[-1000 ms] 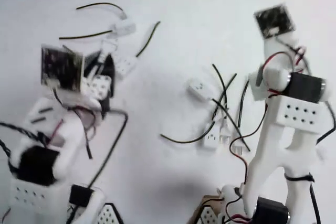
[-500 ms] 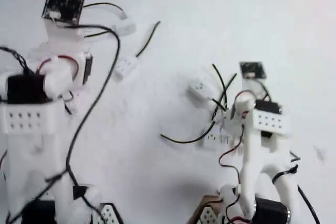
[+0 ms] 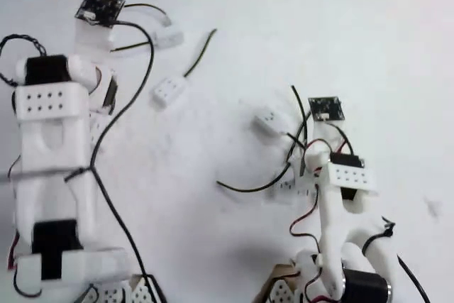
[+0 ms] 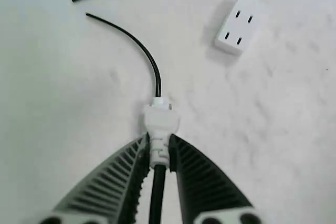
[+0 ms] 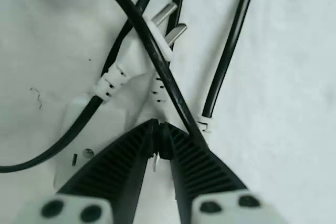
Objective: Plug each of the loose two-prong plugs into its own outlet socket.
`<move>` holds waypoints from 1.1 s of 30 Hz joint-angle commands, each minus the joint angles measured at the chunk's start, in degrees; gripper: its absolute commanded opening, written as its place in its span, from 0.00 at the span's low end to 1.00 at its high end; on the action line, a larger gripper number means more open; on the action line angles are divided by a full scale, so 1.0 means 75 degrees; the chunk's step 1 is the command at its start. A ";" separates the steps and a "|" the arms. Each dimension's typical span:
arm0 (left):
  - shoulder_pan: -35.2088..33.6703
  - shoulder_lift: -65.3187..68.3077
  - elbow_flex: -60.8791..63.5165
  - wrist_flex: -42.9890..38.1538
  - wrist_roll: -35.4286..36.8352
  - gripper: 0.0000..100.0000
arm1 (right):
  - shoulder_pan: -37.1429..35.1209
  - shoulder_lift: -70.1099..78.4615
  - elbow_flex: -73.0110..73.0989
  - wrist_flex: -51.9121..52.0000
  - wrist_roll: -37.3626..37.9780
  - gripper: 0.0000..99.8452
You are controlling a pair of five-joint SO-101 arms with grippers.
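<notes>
Drawing back within the last second, the right arm (image 3: 340, 182) has dropped over the cord tangle (image 3: 298, 150), well to the right of the four-hole outlet socket (image 3: 168, 90), while the left arm (image 3: 50, 133) has stretched out along that socket's left side. No plug looks seated yet, so the task likely stands at pick-up. The wrist views supply the grips: the right gripper (image 5: 157, 129), jaws pressed together, sits over a two-prong plug (image 5: 156, 93) with bare prongs; the left gripper (image 4: 158, 141) pinches a white plug (image 4: 160, 120) near the socket, not touching it. The high view supplies the layout between them.
</notes>
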 commanded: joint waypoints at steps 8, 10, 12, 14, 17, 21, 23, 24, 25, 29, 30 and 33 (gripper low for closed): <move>-0.0662 0.1131 -0.1207 0.1137 -0.0645 0.02 | -0.0111 -0.0135 0.0129 -0.0346 -0.0047 0.02; -0.0674 0.1248 -0.1594 0.1793 -0.0703 0.02 | -0.0111 -0.0135 0.0129 -0.0346 -0.0047 0.02; -0.0674 0.1389 -0.1770 0.2180 -0.0703 0.02 | -0.0111 -0.0135 0.0129 -0.0346 -0.0047 0.02; -0.0686 0.1623 -0.1758 0.2274 -0.0715 0.02 | -0.0111 -0.0135 0.0129 -0.0334 -0.0035 0.02; -0.0686 0.2010 -0.1817 0.2321 -0.0668 0.02 | -0.0064 -0.0135 0.0129 -0.0334 -0.0035 0.02; -0.0580 0.2116 -0.1829 0.2321 -0.0445 0.02 | -0.0076 -0.0135 0.0176 -0.0334 -0.0035 0.02; -0.0568 0.2116 -0.1817 0.2321 -0.0422 0.02 | -0.0100 -0.0135 0.0199 -0.0334 -0.0035 0.02; -0.0580 0.2127 -0.1805 0.2321 -0.0422 0.02 | -0.0100 -0.0135 0.0199 -0.0334 -0.0035 0.02; -0.0604 0.2174 -0.1782 0.2321 -0.0492 0.02 | -0.0100 -0.0135 0.0199 -0.0334 -0.0035 0.02; -0.0615 0.2186 -0.1805 0.2286 -0.0738 0.02 | -0.0088 -0.0135 0.0199 -0.0346 -0.0035 0.02; -0.0615 0.2186 -0.1805 0.2262 -0.0738 0.02 | -0.0088 -0.0135 0.0199 -0.0346 -0.0035 0.02; -0.0686 0.2198 -0.1747 0.2098 -0.0985 0.02 | -0.0088 -0.0135 0.0199 -0.0346 -0.0035 0.02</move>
